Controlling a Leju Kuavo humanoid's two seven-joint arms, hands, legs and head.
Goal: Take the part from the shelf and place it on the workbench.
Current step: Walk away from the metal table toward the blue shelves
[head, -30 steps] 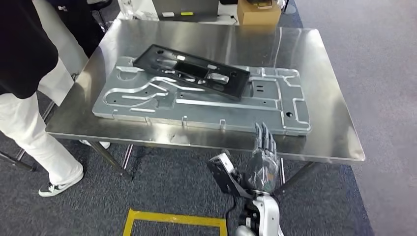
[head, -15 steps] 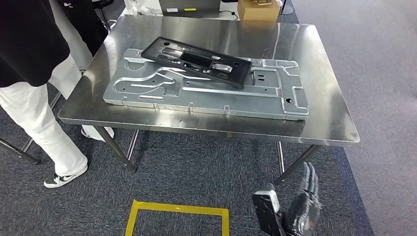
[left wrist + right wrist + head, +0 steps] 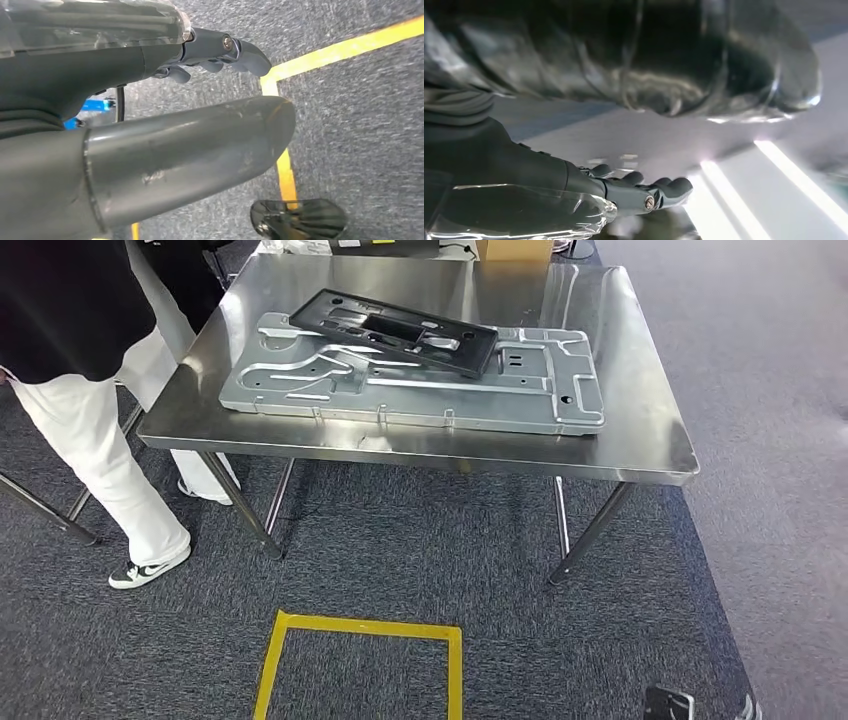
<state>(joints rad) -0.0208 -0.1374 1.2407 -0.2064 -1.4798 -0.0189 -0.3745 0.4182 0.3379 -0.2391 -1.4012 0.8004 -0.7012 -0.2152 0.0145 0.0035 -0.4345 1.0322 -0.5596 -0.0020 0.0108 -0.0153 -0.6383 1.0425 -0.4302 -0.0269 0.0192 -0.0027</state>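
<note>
1. Workbench (image 3: pixel 640 440): steel table on thin legs, standing on grey carpet; taken as the landmark for all that follows.
2. Plate (image 3: pixel 420 390): large grey metal sheet with stamped channels, lying flat on the workbench top and covering most of its middle.
3. Part (image 3: pixel 395 332): black rectangular frame with cut-outs, resting on the plate toward the far side of the workbench, skewed against the plate's long edge; touched by no hand.
4. Box (image 3: pixel 515 249): brown cardboard, at the far edge of the workbench, cut off by the frame.
5. Person (image 3: pixel 90 390): dark top, white trousers, black-and-white shoe; standing just beside the workbench's left end.
6. Tape (image 3: pixel 360 660): yellow square outline on the carpet, on the near side of the workbench, well apart from its legs.
7. Left hand (image 3: pixel 165 125): seen from its wrist, hanging above the carpet and a corner of the yellow tape; thick thumb stretched out, darker fingers (image 3: pixel 235 52) extended beyond it, nothing held, fingers unclenched.
8. Right hand (image 3: pixel 614 192): seen from its wrist against a blurred, bright background; fingers (image 3: pixel 669 187) stretched out side by side, nothing in them, hand unclenched.
</note>
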